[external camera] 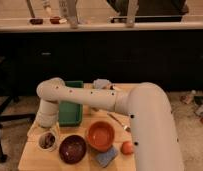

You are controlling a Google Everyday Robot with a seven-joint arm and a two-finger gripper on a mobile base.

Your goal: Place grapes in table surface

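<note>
The gripper is hanging over the table's front-left corner; it is open; the grapes are sitting in a white cup directly beneath it; a maroon bowl is lying just to its right.

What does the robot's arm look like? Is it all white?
Mostly, yes. The arm is creamy white, fat and round like a big smooth tube. It is thickest near the camera, thinner further along, and has rounded joints. Little dark dots run along it, and no loose cables show. The pincer is at its end, over the front-left of the table surface.
</note>
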